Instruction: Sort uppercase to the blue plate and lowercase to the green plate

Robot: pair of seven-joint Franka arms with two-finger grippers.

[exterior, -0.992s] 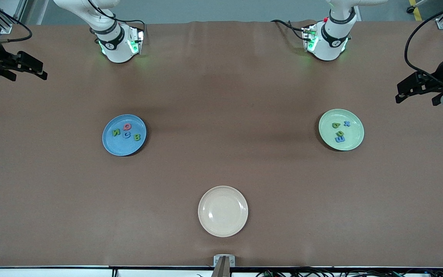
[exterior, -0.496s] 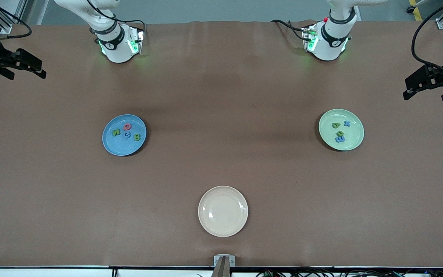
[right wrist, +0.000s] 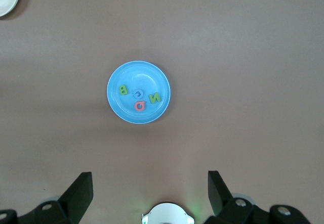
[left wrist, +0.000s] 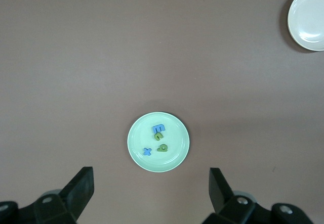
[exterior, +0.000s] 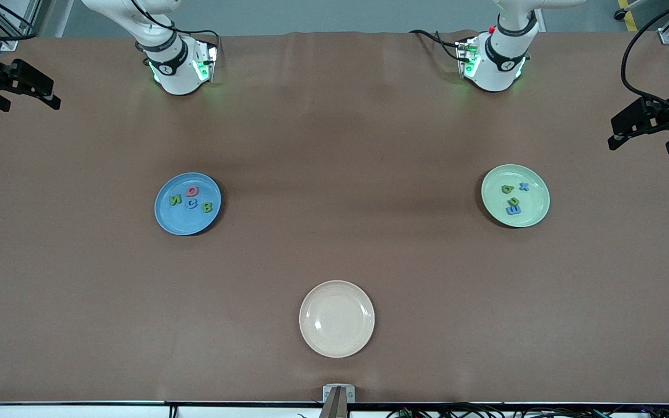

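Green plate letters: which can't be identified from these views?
- Green plate, front view: green letter overlaps blue m; too small to name.
- Left wrist view: same overlap; the other green letter has a round bowl, identity unclear.
- Blue x reads clearly.

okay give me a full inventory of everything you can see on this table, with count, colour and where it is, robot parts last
blue plate: one, glossy blue, toward the right arm's end of the table.
uppercase letters: four, green N and B, blue G, pink-red Q, in the blue plate.
green plate: one, pale mint green, toward the left arm's end.
lowercase letters: four, two blue, two green, in the green plate.
cream plate: one, cream, nothing in it, nearest the front camera, between the arms.
table: one, brown cover.
left gripper: one, black, open, raised at its end's edge.
right gripper: one, black, open, raised at its end's edge.
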